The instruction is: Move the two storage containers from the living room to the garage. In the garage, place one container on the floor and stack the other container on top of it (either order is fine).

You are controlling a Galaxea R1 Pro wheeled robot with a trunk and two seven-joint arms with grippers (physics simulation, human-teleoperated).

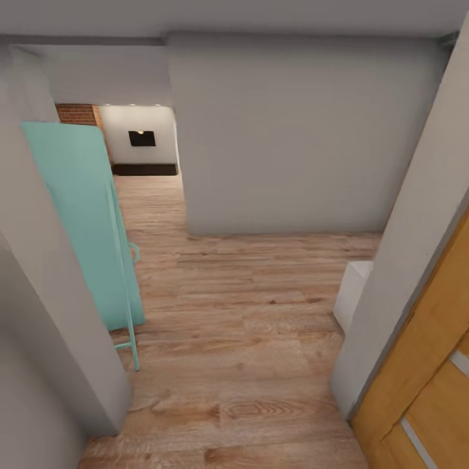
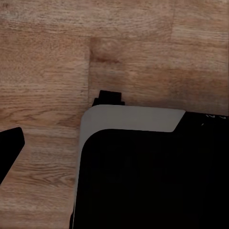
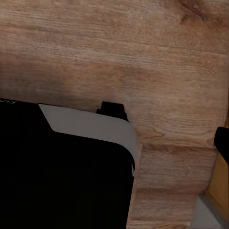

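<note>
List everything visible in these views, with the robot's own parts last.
Wood plank floor: one, light brown, through the hallway and under both wrist cameras.
Walls: several, grey-white, ahead and at both sides.
Teal panel: one, teal, standing at the left.
Wooden door: one, orange-brown, lower right.
Brick: one patch, red, far left beyond the hallway.
White block: one, on the floor by the right wall.
Robot base: one, black with a grey edge, below both wrists.

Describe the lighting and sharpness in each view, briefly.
Head view: even, soft light on the wood plank floor; far room with the brick patch brighter, lit by ceiling spots; slight wide-angle lean in the walls. Left wrist view: floor grain sharp, the robot's base near-black. Right wrist view: a soft shadow across the planks.
</note>
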